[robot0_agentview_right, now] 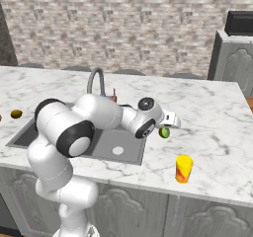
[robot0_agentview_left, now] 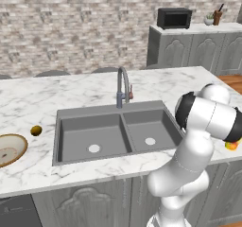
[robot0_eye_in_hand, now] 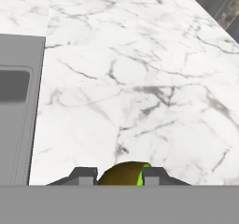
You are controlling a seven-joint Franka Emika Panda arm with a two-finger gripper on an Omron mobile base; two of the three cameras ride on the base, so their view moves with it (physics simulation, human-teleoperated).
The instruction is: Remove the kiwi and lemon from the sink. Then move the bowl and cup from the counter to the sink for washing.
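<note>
My gripper (robot0_agentview_right: 166,128) is shut on the kiwi (robot0_agentview_right: 164,133), a brown fruit with a green face, held just above the white marble counter (robot0_agentview_right: 212,127) right of the sink (robot0_agentview_right: 22,135). In the hand view the kiwi (robot0_eye_in_hand: 123,172) sits between my two fingertips (robot0_eye_in_hand: 85,175), with bare marble ahead and the sink edge (robot0_eye_in_hand: 21,101) on the left. The lemon (robot0_agentview_left: 36,130) lies on the counter left of the sink (robot0_agentview_left: 90,112). At the far left rests the tan bowl (robot0_agentview_left: 7,149). The yellow cup (robot0_agentview_right: 184,169) stands upright near the counter's front edge.
A curved steel faucet (robot0_agentview_left: 123,85) rises behind the sink's divider. A microwave (robot0_agentview_left: 174,18) sits on the far grey cabinet at the back right. Both basins (robot0_agentview_left: 94,136) show only their pale drains. Open marble stretches behind and to the right of the cup.
</note>
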